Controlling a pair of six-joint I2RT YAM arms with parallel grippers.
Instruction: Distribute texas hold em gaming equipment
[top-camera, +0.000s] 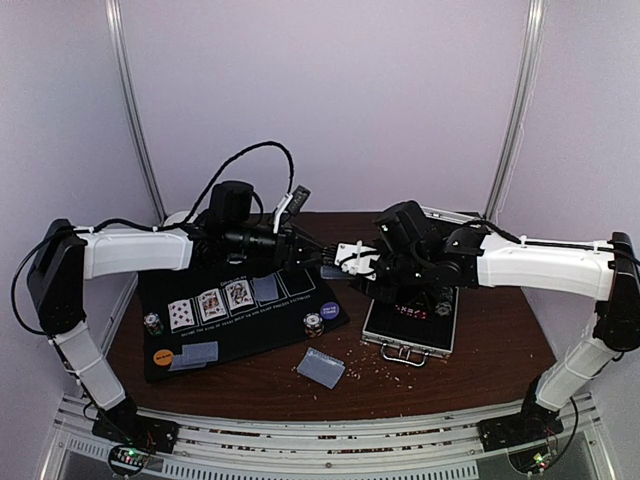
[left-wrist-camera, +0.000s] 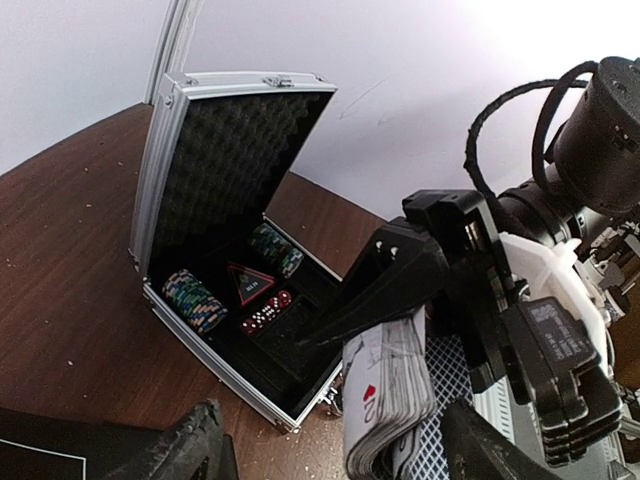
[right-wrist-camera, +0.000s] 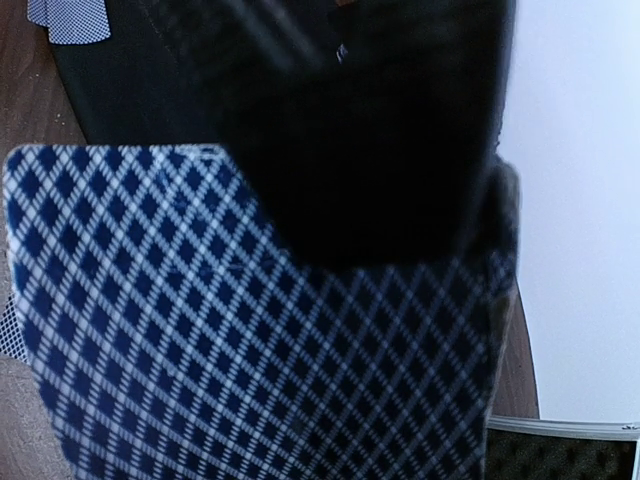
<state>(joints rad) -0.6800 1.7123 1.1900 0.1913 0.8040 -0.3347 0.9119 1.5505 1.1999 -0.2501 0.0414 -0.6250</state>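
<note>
A deck of playing cards (left-wrist-camera: 388, 400) with blue diamond backs (right-wrist-camera: 250, 330) hangs above the table, my right gripper (top-camera: 343, 263) shut on it with black fingers (left-wrist-camera: 400, 285). My left gripper (left-wrist-camera: 345, 450) stands open around the deck's lower end, with both fingertips (left-wrist-camera: 190, 445) apart from it. On the black mat (top-camera: 290, 320) lie three face-up cards (top-camera: 210, 303), one face-down card (top-camera: 265, 288), two chip stacks (top-camera: 314, 323) (top-camera: 152, 323), a purple disc (top-camera: 329, 311), an orange disc (top-camera: 162, 355) and a face-down pair (top-camera: 196, 355). Another pair (top-camera: 320, 367) lies on the bare wood.
The silver case (top-camera: 408, 345) sits open right of the mat, directly under my right arm. In the left wrist view its lid (left-wrist-camera: 235, 150) stands up, and inside are chip rolls (left-wrist-camera: 193, 300), red dice (left-wrist-camera: 265, 316) and a triangular plaque (left-wrist-camera: 250, 282). Crumbs dot the wooden table (top-camera: 480, 360).
</note>
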